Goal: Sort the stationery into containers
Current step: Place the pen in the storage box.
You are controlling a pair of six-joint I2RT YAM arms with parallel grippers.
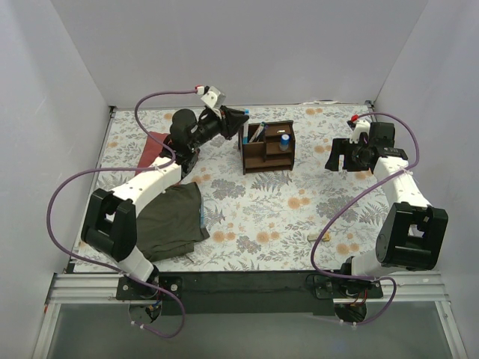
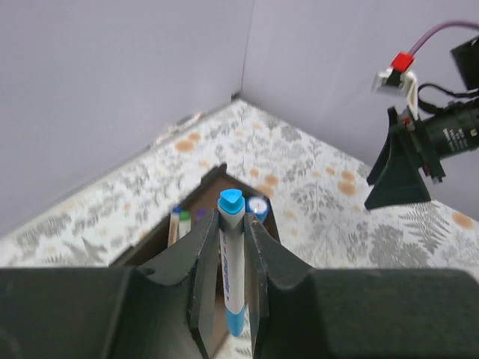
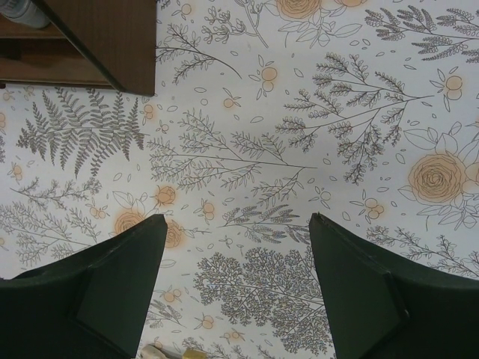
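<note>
Left gripper (image 2: pixel 231 224) is clamped on a pen (image 2: pixel 233 262). It has a white barrel with small print, a light-blue cap and a light-blue tail end. We see it upright across the gripper axis, pinched from both sides, with the cap poking just above the fingertips (image 2: pixel 203 238) and the tail below them.

The organiser (image 2: pixel 213 178) is just ahead of and below the tips. It is dark brown wood with open compartments. Just left of the held cap, stored pens (image 2: pixel 179 223) stand inside, one of them green-tipped; beside them is a purple tip we can't identify. Just right of the cap is the cylinder (image 2: pixel 258 205), which has a blue-rimmed round top and is also in the organiser.

Right gripper (image 3: pixel 238 224) is spread wide with nothing between the fingers. It points down at the floral table (image 3: pixel 314 112). The organiser's corner shows ahead and to its left, well apart from it.

The eraser (image 1: pixel 316 237) is a small beige block lying on the table, well behind the right gripper toward that arm's base. The olive cloth (image 1: pixel 171 217) lies well behind the left gripper, beside that arm.
</note>
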